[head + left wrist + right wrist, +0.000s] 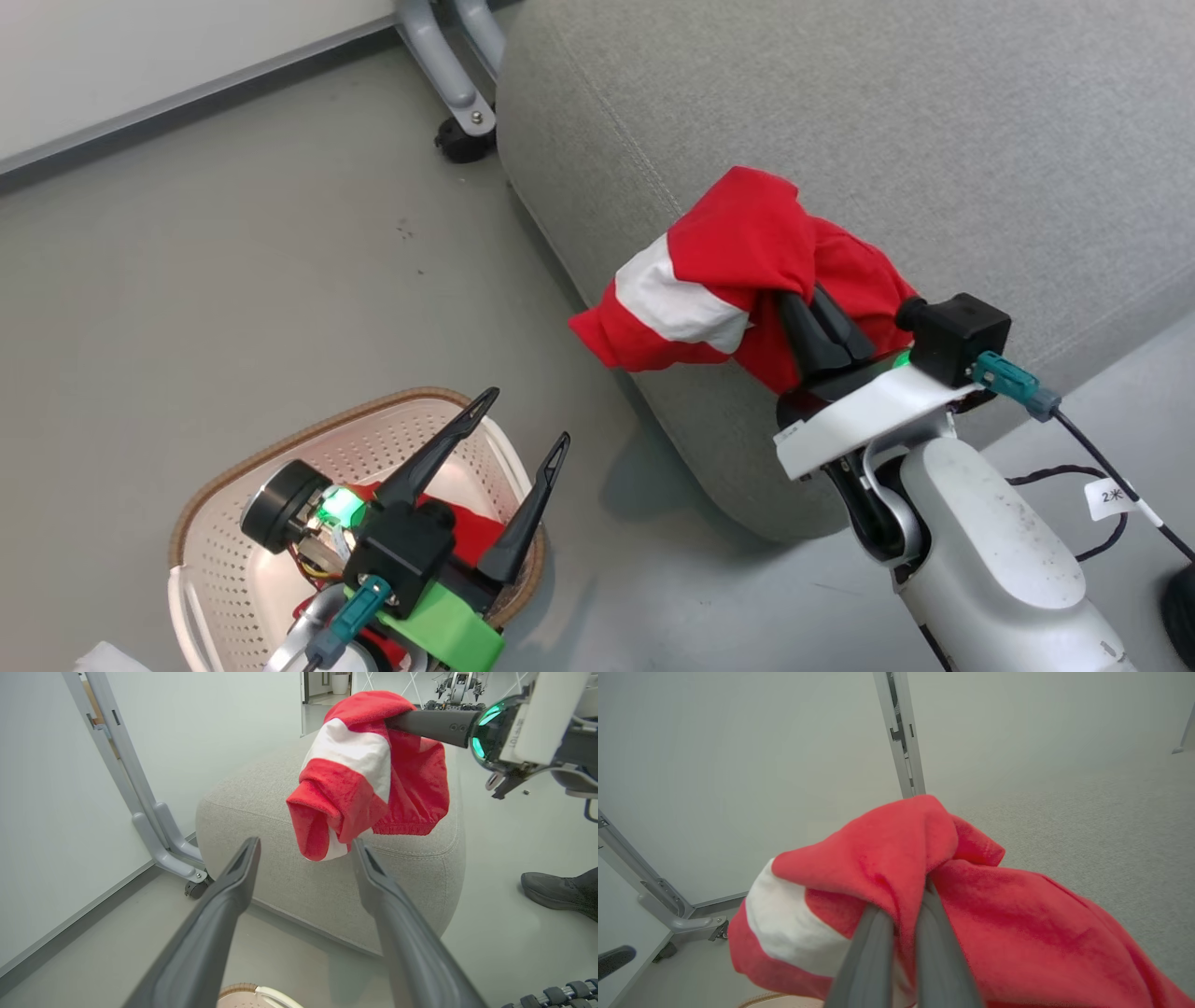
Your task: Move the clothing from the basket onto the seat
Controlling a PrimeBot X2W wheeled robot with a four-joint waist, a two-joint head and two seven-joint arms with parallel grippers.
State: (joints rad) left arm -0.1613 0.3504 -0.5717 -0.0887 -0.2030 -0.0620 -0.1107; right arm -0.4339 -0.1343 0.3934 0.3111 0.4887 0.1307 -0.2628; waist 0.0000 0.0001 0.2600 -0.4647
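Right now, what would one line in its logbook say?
right gripper: shut on red garment, by seat edge | left gripper: open, over basket | second red garment: in basket

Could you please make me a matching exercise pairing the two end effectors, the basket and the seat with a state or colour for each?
Column one:
1. left end effector
2. right end effector
3. basket
4. seat

Column two:
A. grey, upholstered
B. shut on a red garment
C. cream, with a brown rim
D. open, above the basket

Pairs: 1-D, 2-B, 3-C, 4-A.
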